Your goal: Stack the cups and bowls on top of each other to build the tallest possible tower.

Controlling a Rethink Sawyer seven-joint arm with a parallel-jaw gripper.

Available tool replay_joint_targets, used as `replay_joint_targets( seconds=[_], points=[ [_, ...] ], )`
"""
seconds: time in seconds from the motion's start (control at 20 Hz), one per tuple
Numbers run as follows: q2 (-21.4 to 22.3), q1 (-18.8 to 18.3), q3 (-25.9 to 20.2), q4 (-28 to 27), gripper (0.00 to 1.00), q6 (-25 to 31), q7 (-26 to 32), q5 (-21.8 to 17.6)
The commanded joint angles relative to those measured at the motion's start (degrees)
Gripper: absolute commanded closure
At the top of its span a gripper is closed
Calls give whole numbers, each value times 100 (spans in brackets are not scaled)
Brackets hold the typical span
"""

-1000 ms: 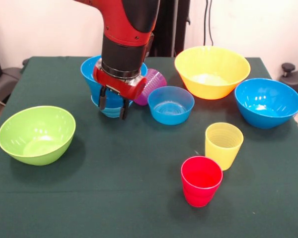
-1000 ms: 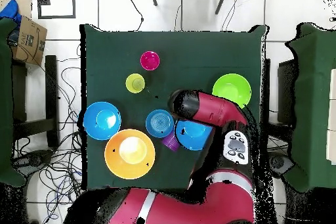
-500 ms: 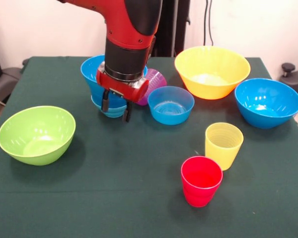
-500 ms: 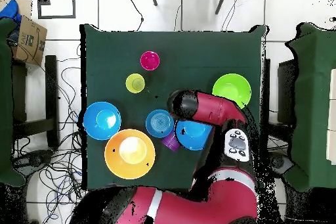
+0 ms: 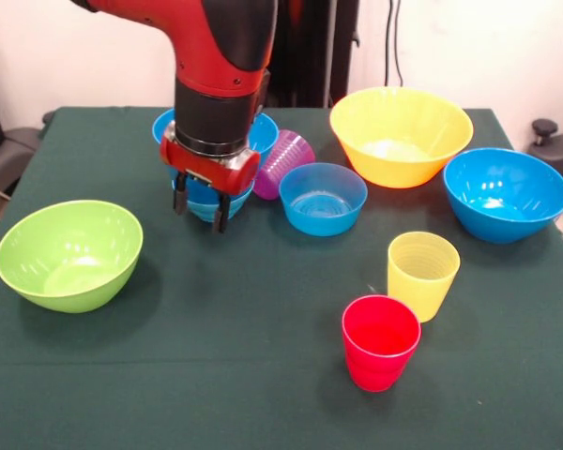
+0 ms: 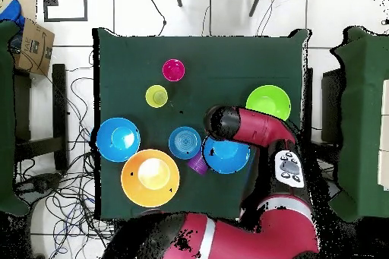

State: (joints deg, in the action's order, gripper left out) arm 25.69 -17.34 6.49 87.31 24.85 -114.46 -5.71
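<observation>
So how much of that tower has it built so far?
Barely begun: one large blue bowl seems to sit on a small blue bowl. The gripper hangs empty in front of that pair. Left loose: green bowl, yellow bowl, two more blue bowls, and the red, yellow and purple cups.

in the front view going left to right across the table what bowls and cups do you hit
lime green plastic bowl → stacked blue plastic bowls behind the gripper → purple ribbed plastic cup lying on its side → small blue plastic bowl → red plastic cup → large yellow plastic bowl → yellow ribbed plastic cup → large blue plastic bowl
</observation>
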Motion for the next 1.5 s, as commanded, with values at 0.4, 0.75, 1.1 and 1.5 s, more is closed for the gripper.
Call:
replay_joint_targets(
  seconds=[0.4, 0.75, 1.1, 1.5],
  points=[
    [-91, -375, -993, -89, 0, -170, 540, -643],
    [-35, -500, -1057, -72, 0, -174, 518, -828],
    [102, -647, -1064, -131, 0, -19, 596, -960],
    [399, -860, -1181, -141, 0, 458, 823, -993]
  ],
)
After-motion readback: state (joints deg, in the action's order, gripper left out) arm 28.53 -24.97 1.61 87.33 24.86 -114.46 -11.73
